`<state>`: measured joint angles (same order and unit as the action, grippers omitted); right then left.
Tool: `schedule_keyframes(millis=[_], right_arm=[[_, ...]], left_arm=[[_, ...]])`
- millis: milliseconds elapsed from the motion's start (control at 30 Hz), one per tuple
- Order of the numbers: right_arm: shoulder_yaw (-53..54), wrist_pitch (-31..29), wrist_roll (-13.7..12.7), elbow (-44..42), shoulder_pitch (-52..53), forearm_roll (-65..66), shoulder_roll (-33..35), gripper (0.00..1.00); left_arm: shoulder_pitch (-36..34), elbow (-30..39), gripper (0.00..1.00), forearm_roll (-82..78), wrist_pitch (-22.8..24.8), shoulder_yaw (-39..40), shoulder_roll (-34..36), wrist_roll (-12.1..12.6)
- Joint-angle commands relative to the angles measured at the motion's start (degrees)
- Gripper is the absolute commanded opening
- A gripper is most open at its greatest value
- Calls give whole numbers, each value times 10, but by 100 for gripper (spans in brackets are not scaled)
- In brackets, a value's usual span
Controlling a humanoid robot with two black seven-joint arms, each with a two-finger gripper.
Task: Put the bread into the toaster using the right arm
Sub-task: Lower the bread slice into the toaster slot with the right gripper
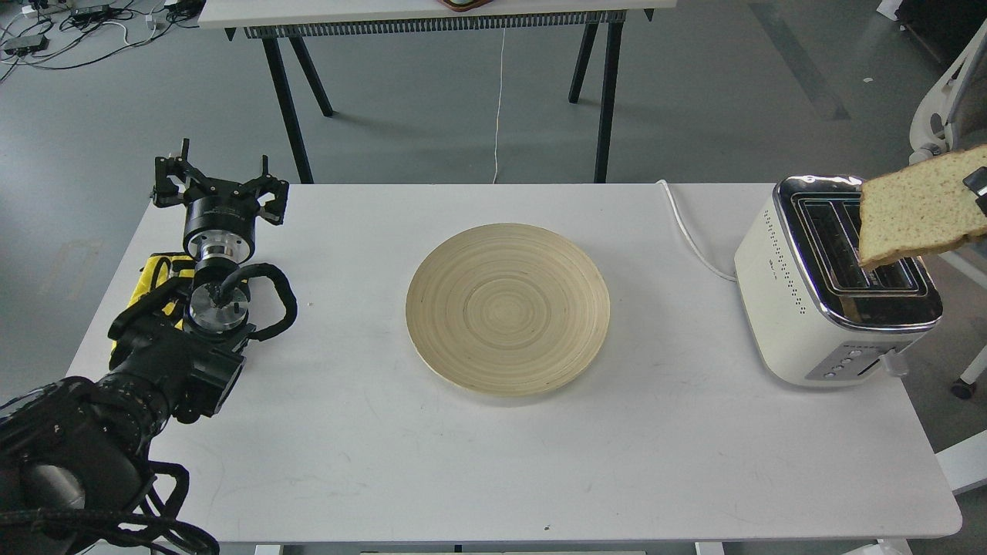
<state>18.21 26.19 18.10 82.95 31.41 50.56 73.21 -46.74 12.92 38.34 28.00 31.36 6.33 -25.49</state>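
The bread [919, 206], a pale speckled slice with a brown crust, hangs tilted over the right side of the toaster [829, 289], its lower corner above the right slot. The toaster is cream-white with a chrome top and two black slots, at the right end of the table. My right gripper [978, 187] shows only as a black fingertip at the frame's right edge, shut on the bread's right edge. My left gripper [220, 187] is open and empty at the table's far left edge.
A round beige wooden plate [507, 307] lies at the middle of the white table [463, 462]. The toaster's white cord [688, 231] runs off the back edge. Yellow material [153, 275] sits by the left arm. Another table stands behind.
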Motion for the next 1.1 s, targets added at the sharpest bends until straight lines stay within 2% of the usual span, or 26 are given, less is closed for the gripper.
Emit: schedule_keyframes(millis=[0, 933, 1067], right_arm=[[-12, 0, -1, -16, 4, 1, -4, 1], [-14, -3, -4, -61, 19, 26, -81, 3], [-14, -17, -4, -79, 21, 38, -91, 3]], left_arm=[[0, 0, 100, 0, 0, 0, 0, 0], [0, 0, 100, 0, 0, 0, 0, 0], [0, 0, 100, 0, 0, 0, 0, 0]])
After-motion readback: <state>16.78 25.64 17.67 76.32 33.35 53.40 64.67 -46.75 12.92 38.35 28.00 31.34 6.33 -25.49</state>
